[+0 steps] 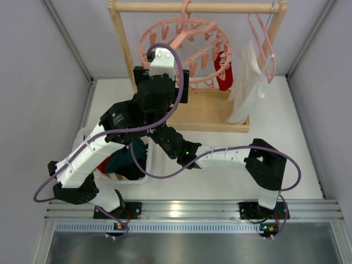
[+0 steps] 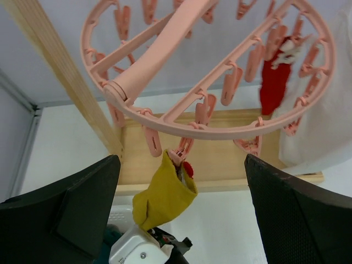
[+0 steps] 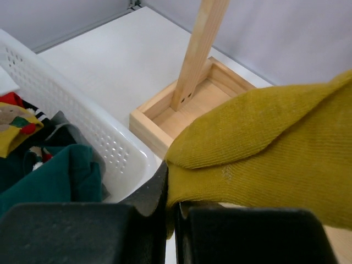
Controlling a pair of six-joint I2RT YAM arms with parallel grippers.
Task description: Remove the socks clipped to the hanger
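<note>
By the near-left corner of the bench sits one white perforated basket (image 3: 104, 137). It holds a dark teal sock (image 3: 49, 176), a scrap of red and a patterned piece; the pile is too bunched to count.

The right arm, based at the near-right, folds at the elbow and runs left across the bench. The right gripper (image 3: 171, 206) is pinched tight on the lower part of one mustard sock (image 3: 264, 159), just beyond the basket.

The left arm rises from the near-left corner toward the far edge. The left gripper (image 2: 181, 181) is spread wide and holds nothing, under the ring.

At mid far edge a wooden rack (image 1: 124, 49) carries the round pink hanger (image 2: 143, 71). Two socks hang from it: the mustard one at a near clip and one red sock (image 2: 273, 82) on the right. Beside it is one slim hanger (image 1: 264, 44) with white cloth (image 1: 245, 82).
</note>
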